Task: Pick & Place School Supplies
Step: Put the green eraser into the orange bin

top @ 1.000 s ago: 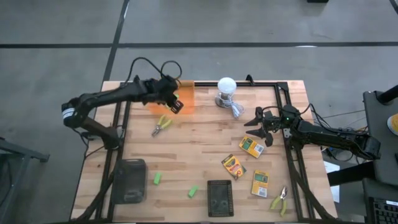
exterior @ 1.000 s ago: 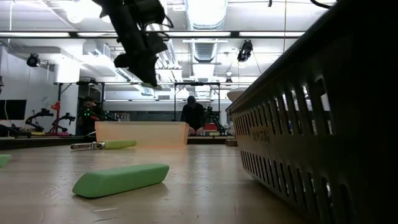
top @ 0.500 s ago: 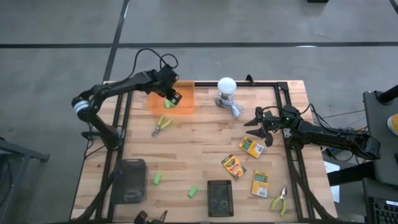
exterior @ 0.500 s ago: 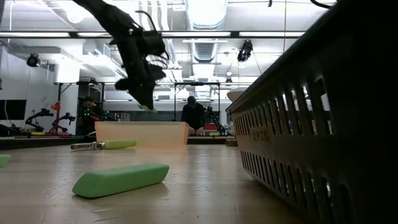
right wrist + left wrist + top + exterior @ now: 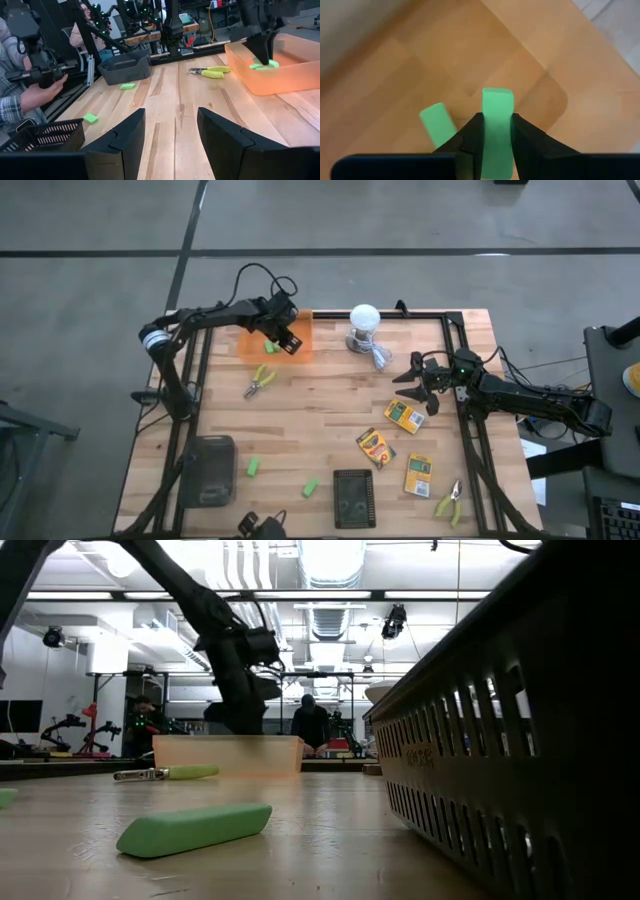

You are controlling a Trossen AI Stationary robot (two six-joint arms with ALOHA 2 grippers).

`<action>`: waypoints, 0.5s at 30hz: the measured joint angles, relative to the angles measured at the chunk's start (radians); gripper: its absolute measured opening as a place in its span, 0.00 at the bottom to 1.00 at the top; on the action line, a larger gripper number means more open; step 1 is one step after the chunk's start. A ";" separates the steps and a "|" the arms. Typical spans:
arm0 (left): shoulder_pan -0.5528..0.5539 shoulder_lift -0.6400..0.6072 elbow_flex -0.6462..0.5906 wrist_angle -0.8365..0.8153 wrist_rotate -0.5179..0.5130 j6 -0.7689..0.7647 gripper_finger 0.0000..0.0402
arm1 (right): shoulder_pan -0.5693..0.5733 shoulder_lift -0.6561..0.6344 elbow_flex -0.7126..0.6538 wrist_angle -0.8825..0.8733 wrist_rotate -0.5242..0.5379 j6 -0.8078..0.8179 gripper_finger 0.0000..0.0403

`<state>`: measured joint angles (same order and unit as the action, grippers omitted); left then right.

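Note:
An orange bin (image 5: 300, 348) stands at the table's far left. My left gripper (image 5: 272, 345) reaches down into it, shut on a bright-green block (image 5: 497, 115). A second green block (image 5: 437, 121) lies flat on the bin's floor beside it. Two more green blocks (image 5: 254, 467) (image 5: 311, 487) lie near the front edge. One pair of pliers (image 5: 260, 380) lies near the bin, another (image 5: 450, 502) at the front right. Three crayon boxes (image 5: 405, 415) (image 5: 375, 447) (image 5: 418, 475) lie flat at the right. My right gripper (image 5: 412, 385) waits open at the right. My left gripper pinches the green block by its two long sides (image 5: 496, 142) between the two fingers. The fingers slant down from above and run along the block. The block's free end (image 5: 497, 95) sticks out past the fingertips, over the bin's floor.
A white bulb with a cable (image 5: 364, 320) stands at the far edge right of the bin. Two dark baskets (image 5: 208, 470) (image 5: 353, 498) sit near the front edge. A person's hand (image 5: 42, 90) shows beyond the table.
My left gripper has sunk from above the bin down into it, still shut on the green block, while its arm has swung toward the far edge. The block now hangs low over the bin's floor.

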<state>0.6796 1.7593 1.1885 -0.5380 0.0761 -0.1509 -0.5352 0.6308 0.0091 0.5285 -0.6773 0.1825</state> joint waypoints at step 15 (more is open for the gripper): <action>0.000 0.053 0.000 0.059 0.047 -0.015 0.21 | 0.000 0.000 0.000 0.000 0.000 0.000 0.44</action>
<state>0.6796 1.8118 1.1885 -0.4786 0.1226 -0.1660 -0.5351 0.6308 0.0092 0.5285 -0.6771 0.1825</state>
